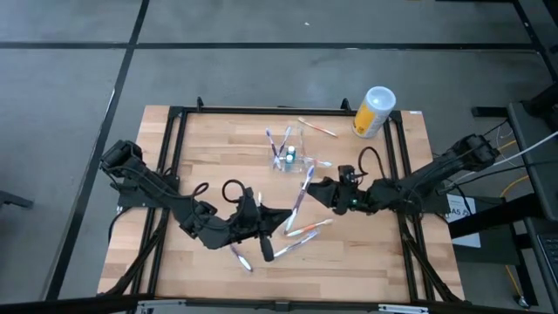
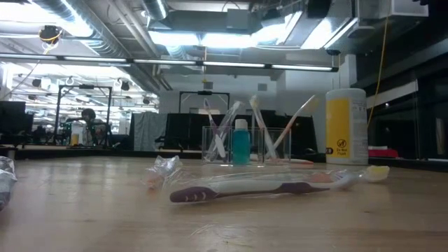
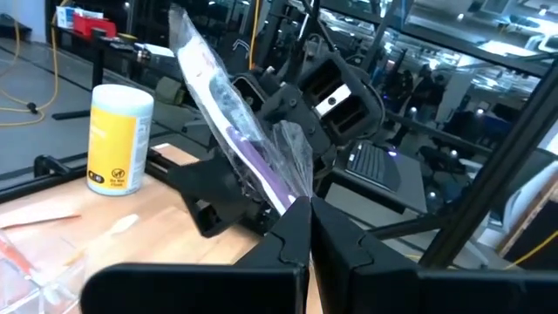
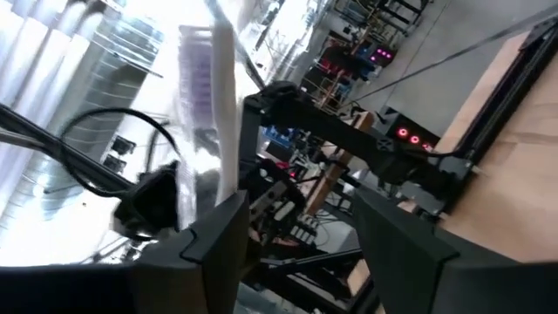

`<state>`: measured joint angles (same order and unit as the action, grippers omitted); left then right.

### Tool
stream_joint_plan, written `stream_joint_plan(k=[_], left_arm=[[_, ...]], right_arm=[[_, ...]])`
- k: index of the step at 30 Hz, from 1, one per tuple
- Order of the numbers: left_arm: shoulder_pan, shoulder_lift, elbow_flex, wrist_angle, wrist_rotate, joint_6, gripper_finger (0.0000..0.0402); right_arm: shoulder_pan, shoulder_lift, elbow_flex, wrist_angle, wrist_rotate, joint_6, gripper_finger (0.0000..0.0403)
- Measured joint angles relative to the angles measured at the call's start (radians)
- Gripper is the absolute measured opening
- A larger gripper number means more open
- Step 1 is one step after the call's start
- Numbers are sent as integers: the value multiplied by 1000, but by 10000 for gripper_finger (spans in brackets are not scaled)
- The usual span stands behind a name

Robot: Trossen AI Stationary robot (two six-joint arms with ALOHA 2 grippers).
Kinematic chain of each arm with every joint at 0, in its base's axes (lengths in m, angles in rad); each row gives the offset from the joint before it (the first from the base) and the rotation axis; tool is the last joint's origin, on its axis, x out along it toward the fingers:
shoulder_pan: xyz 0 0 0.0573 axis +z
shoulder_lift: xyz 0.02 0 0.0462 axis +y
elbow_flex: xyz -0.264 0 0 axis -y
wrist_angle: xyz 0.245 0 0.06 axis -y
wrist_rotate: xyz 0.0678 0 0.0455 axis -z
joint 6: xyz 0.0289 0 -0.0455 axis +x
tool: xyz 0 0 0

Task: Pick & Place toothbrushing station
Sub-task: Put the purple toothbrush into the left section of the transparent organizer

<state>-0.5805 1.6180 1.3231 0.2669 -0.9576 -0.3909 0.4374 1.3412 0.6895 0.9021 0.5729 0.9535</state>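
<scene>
Toothbrushing station [image 1: 289, 153] stands beyond both raised, inward-reaching arms.

Matt wooden table [image 1: 366, 262]; clear glossy plastic toothbrushing station [image 1: 288, 153]; crinkly wrapped toothbrush [image 2: 259, 187].

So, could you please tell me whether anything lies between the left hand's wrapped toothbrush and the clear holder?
Nothing visible does. The left hand, shut on the wrapped toothbrush, is raised, and bare table lies between it and the toothbrushing station. The open right hand sits beside the brush, not in that path.
</scene>
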Motion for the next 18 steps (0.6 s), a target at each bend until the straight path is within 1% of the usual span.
stream_joint_plan(k=[5, 10, 18], left_arm=[[0, 0, 0, -23, 6, -11, 2], [-15, -6, 0, -46, -104, 10, 2], [-15, -17, 0, -61, -94, 11, 2]], right_arm=[[-23, 26, 26, 3, -45, 0, 210], [-22, 26, 27, 3, -43, -4, 210], [-17, 26, 27, 3, -34, 0, 210]])
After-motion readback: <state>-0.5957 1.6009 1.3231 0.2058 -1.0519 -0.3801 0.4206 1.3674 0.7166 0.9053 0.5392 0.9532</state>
